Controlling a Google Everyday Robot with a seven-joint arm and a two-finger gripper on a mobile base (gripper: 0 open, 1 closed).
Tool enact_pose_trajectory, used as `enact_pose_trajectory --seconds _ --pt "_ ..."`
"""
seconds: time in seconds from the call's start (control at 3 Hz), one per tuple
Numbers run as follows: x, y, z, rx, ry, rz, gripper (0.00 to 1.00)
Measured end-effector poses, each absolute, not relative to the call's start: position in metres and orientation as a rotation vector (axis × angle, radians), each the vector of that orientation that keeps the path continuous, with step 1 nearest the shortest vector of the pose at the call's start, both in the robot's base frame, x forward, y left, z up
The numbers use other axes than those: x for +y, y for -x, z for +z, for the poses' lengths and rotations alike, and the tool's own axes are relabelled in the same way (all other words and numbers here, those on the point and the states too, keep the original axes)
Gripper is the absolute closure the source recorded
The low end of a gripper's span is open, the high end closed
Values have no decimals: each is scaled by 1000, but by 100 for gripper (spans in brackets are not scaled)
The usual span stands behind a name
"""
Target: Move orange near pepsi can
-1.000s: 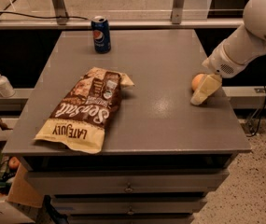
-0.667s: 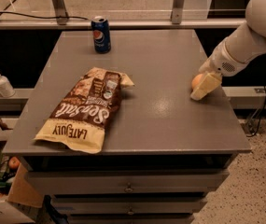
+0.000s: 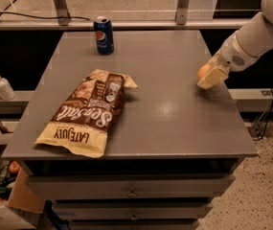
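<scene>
The orange (image 3: 202, 71) is at the right side of the grey table (image 3: 164, 114), mostly covered by a cream finger. My gripper (image 3: 206, 79) reaches in from the right and is shut on the orange, holding it just above the tabletop. The pepsi can (image 3: 104, 35), dark blue with a silver top, stands upright at the table's far left edge, well apart from the orange and gripper.
A large brown and cream chip bag (image 3: 85, 116) lies on the left half of the table. A white pump bottle (image 3: 1, 85) stands on a low ledge at the left. A box with clutter and a small reddish fruit (image 3: 14, 167) sits on the floor at lower left.
My gripper and the orange have shifted slightly up and toward the far side of the table. The can and the bag have not moved.
</scene>
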State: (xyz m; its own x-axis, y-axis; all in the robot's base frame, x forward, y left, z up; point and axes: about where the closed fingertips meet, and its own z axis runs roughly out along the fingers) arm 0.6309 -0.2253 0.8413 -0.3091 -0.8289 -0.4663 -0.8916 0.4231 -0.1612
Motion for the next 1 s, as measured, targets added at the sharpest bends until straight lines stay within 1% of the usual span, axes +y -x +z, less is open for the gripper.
enact_pose_trajectory --seconds 0.33,0.67,1.0 --pt "-200 -638 853 2151 1438 272 100" --pt "-163 -654 863 2087 1420 352 100" --pt "-163 -654 863 2087 1420 352 100"
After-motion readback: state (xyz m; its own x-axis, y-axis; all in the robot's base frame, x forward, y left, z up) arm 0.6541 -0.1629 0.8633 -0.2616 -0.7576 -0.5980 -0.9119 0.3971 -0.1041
